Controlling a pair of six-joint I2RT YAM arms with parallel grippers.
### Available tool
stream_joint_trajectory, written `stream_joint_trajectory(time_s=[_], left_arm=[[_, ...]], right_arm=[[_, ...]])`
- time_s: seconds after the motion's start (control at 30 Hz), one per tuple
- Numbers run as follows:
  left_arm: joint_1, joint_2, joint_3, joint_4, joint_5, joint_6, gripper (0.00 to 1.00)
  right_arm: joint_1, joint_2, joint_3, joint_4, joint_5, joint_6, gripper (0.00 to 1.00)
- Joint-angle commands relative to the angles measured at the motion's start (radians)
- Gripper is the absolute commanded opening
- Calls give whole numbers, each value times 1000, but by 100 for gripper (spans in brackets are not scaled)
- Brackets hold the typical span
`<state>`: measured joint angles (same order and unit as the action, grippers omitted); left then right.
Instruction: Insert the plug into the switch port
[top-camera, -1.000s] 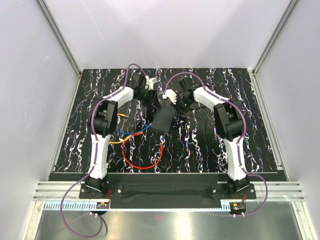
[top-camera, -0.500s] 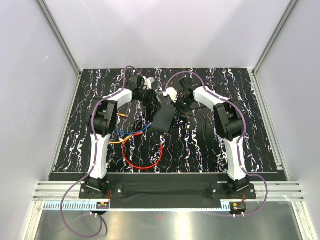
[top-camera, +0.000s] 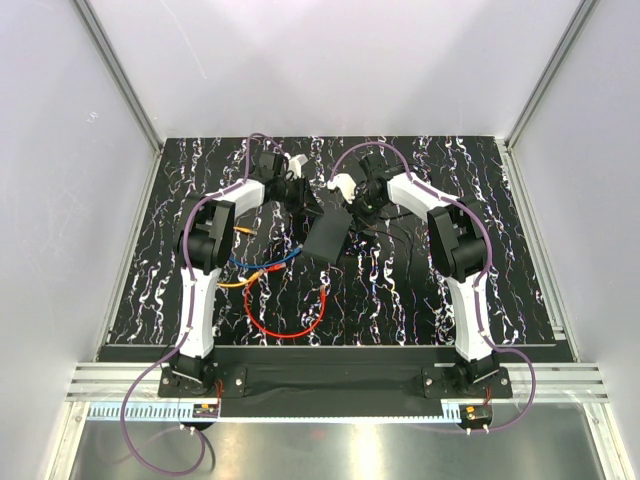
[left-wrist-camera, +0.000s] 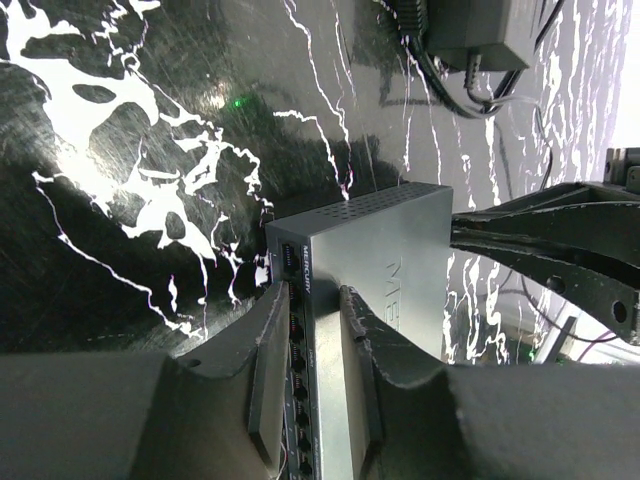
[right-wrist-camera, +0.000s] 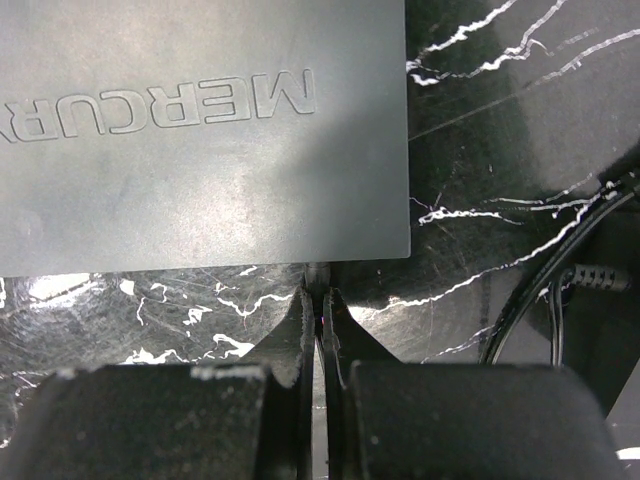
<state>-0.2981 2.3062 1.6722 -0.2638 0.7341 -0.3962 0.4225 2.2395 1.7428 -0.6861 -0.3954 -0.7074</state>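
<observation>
While your left gripper (left-wrist-camera: 312, 300) clamped the box (left-wrist-camera: 380, 250) by its port edge, your right gripper (right-wrist-camera: 318, 300) was pinched shut; what looked like the plug (right-wrist-camera: 318, 270) sat just ahead of its jaws, touching the box; approached off-line, it could have jammed beside the socket.

The left gripper (left-wrist-camera: 312, 292) straddles one end of a flat, dark grey rectangular box (left-wrist-camera: 385, 250) with raised lettering. Its two dark fingers (left-wrist-camera: 265, 380) flank the edge carrying a row of small ports (left-wrist-camera: 297, 350); whether they press on it cannot be told. The right gripper (left-wrist-camera: 460, 235), tips together, meets the box's far side. Beyond, a black adapter block (left-wrist-camera: 470, 30) with thin cords lies on the black, white-veined tabletop (left-wrist-camera: 120, 180).
</observation>
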Motion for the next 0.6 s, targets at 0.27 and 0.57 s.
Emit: stream_joint_trajectory(time_s=[0.27,0.57], left_arm=[[-156,44,-95,113,244,-177,27],[-171,36,-147,182,254,-251,25]], right_arm=[[79,-4,-28,520,-220,128,0],[102,-15,-37,583,-206,189,0]])
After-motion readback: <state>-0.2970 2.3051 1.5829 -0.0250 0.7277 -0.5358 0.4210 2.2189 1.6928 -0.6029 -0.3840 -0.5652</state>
